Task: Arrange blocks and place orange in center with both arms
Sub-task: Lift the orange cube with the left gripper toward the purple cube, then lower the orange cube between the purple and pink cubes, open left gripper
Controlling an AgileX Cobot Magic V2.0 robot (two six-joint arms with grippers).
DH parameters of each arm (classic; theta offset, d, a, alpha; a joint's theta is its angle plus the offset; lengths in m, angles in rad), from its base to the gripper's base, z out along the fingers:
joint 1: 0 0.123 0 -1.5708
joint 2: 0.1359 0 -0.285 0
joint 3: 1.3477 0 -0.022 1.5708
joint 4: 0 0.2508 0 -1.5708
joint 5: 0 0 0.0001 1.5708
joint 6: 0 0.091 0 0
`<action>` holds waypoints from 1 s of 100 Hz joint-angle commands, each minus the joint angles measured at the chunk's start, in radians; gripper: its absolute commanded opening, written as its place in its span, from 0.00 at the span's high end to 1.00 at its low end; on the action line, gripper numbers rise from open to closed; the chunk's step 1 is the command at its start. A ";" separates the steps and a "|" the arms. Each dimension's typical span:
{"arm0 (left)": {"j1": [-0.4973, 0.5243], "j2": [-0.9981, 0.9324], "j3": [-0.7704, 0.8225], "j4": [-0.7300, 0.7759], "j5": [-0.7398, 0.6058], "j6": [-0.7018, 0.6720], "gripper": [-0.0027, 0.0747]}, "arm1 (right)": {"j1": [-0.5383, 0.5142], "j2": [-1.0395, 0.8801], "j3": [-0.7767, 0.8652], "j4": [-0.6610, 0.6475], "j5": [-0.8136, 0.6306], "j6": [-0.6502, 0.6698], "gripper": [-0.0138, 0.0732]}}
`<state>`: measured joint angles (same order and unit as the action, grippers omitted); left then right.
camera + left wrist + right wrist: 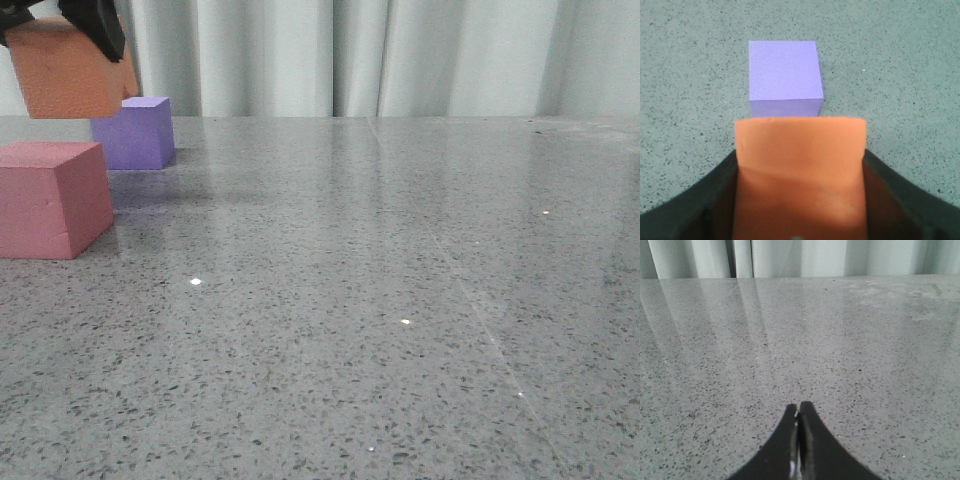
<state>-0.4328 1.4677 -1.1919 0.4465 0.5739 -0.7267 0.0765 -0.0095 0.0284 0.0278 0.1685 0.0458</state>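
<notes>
Front view gives you the left gripper [70, 25] at the top left corner, clamped on the orange cube [70, 75] and holding it in the air, well clear of the grey speckled table [380, 300]. Only the dark lower part of that gripper shows at the frame edge, so you see its fingers wrapping the top of the cube and little else. Below and just behind the lifted cube sits the purple cube [135, 132], resting flat on the table near the pale curtain [400, 55]. Nearer to you and further left, the pink-red cube [52, 198] stands on the table, apart from the purple one, with its left side cut off by the frame. From the left wrist camera you look down past the orange cube [800, 170], which fills the space between the two black fingers [695, 205]; both fingers press against its sides. Beyond its far edge the purple cube [785, 75] lies on the table [900, 60], and in that view the two cubes appear close, though the orange one is raised above it. Your right gripper [799, 412] shows only in the right wrist camera: its two dark fingertips [810, 440] meet with nothing between them, hanging over bare table [840, 340] with the curtain [790, 257] at the far side.
</notes>
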 commanded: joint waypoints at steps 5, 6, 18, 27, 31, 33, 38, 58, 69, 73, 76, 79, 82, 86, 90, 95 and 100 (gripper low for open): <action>0.006 -0.007 -0.023 0.009 -0.071 0.000 0.68 | -0.006 -0.026 -0.014 0.004 -0.083 -0.005 0.92; 0.006 -0.005 -0.023 0.009 -0.071 0.000 0.68 | -0.006 -0.026 -0.014 0.004 -0.083 -0.005 0.92; 0.006 0.023 -0.023 0.009 -0.079 0.000 0.68 | -0.006 -0.026 -0.014 0.004 -0.083 -0.005 0.92; 0.006 0.052 -0.023 0.009 -0.079 0.000 0.68 | -0.006 -0.026 -0.014 0.004 -0.083 -0.005 0.92; 0.010 0.066 -0.023 0.007 -0.079 0.000 0.68 | -0.006 -0.026 -0.014 0.004 -0.083 -0.005 0.92; 0.013 0.071 -0.023 0.007 -0.077 0.000 0.68 | -0.006 -0.026 -0.014 0.004 -0.083 -0.005 0.92; 0.017 0.081 -0.023 0.005 -0.077 0.000 0.68 | -0.006 -0.026 -0.014 0.004 -0.083 -0.005 0.92; 0.031 0.091 -0.022 -0.010 -0.080 0.000 0.68 | -0.006 -0.026 -0.014 0.004 -0.083 -0.005 0.92; 0.033 0.093 -0.022 -0.010 -0.080 0.000 0.68 | -0.006 -0.026 -0.014 0.004 -0.083 -0.005 0.92; 0.033 0.098 -0.022 -0.010 -0.080 0.000 0.68 | -0.006 -0.026 -0.014 0.004 -0.083 -0.005 0.92; 0.033 0.102 -0.022 -0.010 -0.080 0.001 0.68 | -0.006 -0.026 -0.014 0.004 -0.083 -0.005 0.92; 0.033 0.103 -0.022 -0.012 -0.080 0.004 0.68 | -0.006 -0.026 -0.014 0.004 -0.083 -0.005 0.92; 0.033 0.108 -0.022 -0.015 -0.080 0.006 0.68 | -0.006 -0.026 -0.014 0.004 -0.083 -0.005 0.92; 0.033 0.116 -0.021 -0.017 -0.080 0.005 0.68 | -0.006 -0.026 -0.014 0.004 -0.083 -0.005 0.92; 0.033 0.125 -0.021 -0.020 -0.080 0.005 0.68 | -0.006 -0.026 -0.014 0.004 -0.083 -0.005 0.92; 0.033 0.135 -0.018 -0.024 -0.076 0.005 0.68 | -0.006 -0.026 -0.014 0.004 -0.083 -0.005 0.92; 0.033 0.141 -0.017 -0.028 -0.068 0.005 0.68 | -0.006 -0.026 -0.014 0.004 -0.083 -0.005 0.92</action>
<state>-0.4055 1.6324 -1.1893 0.4202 0.5434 -0.7260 0.0765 -0.0095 0.0284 0.0278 0.1669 0.0458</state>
